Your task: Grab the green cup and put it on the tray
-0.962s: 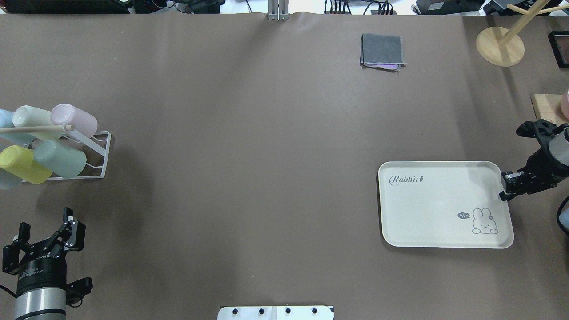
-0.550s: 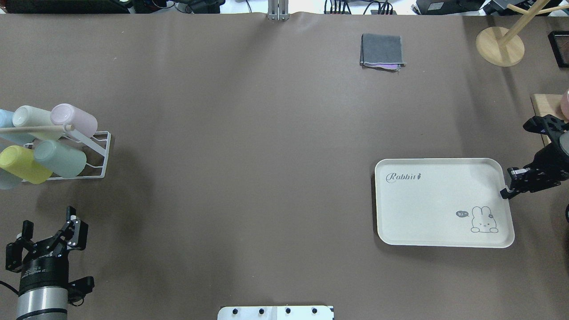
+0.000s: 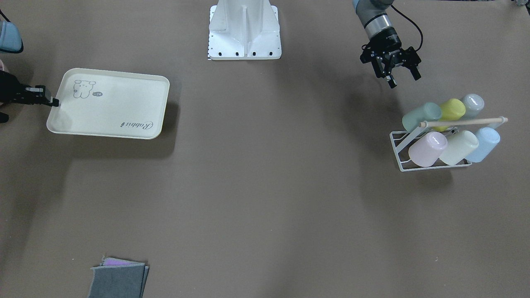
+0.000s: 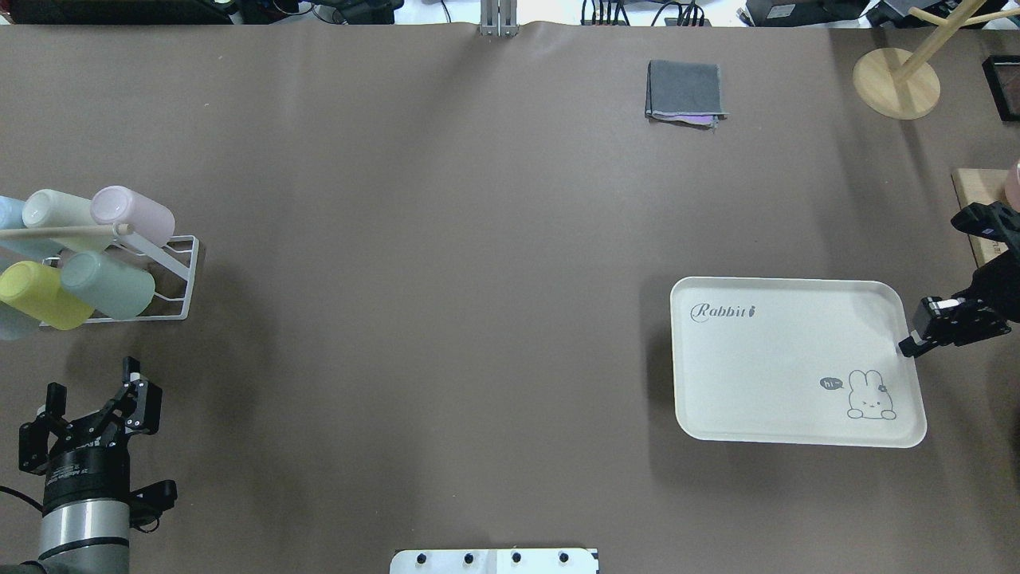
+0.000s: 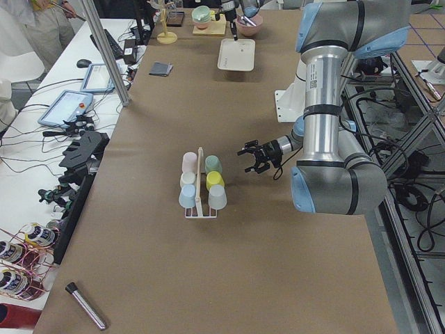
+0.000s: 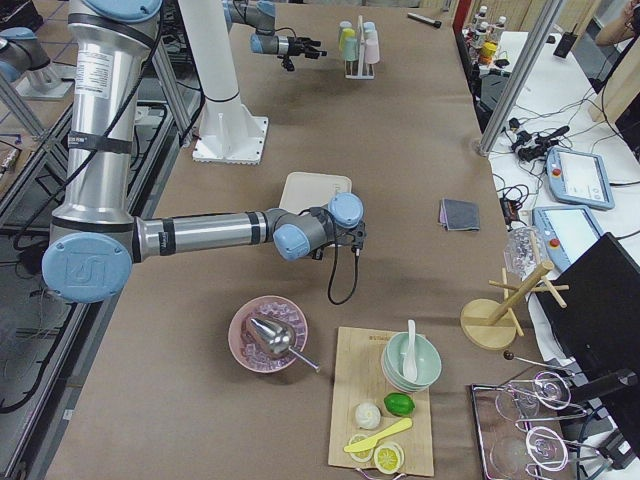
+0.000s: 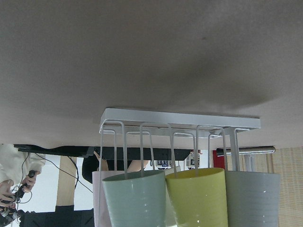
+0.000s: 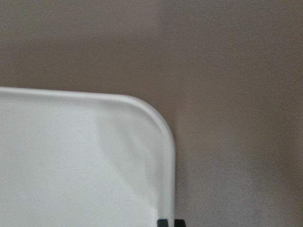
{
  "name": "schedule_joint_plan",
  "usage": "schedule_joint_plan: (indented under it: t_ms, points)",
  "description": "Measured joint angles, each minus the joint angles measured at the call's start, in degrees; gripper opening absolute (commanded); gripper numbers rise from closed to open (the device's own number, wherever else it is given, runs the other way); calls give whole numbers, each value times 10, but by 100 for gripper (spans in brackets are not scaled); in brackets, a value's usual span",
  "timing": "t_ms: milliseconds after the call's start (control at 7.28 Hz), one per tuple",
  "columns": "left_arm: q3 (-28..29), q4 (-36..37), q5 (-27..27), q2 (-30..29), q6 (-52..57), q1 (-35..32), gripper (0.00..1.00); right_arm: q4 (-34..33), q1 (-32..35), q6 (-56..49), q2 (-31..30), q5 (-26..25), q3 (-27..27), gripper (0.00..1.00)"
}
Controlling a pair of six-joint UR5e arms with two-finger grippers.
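Mint-green cup (image 4: 107, 285) tilted on white rack (image 7: 180, 118); cream tray (image 4: 765, 375) well apart.

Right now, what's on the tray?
No cup is on the tray: only its printed rabbit and script show. The right claw grips its rim. The green cup sits on the rack. The tray's underside is hidden.

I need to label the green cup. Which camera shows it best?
Overhead exterior: the green cup lies tilted on the rack, largely unobstructed. Front-facing has the wooden bar ending over it; left wrist crops it; the side views show it small; right wrist misses it.
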Motion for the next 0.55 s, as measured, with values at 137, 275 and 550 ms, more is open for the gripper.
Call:
schedule_joint_plan:
  t_ms: [137, 275, 550]
  points:
    - [4, -3, 4, 0, 0, -11, 98, 1, 2, 0, 6, 15, 1, 0]
    - [10, -9, 14, -1, 0, -24, 98, 2, 1, 0, 18, 25, 1, 0]
    - [33, -28, 28, -9, 0, -45, 98, -2, -9, 4, 61, 24, -5, 0]
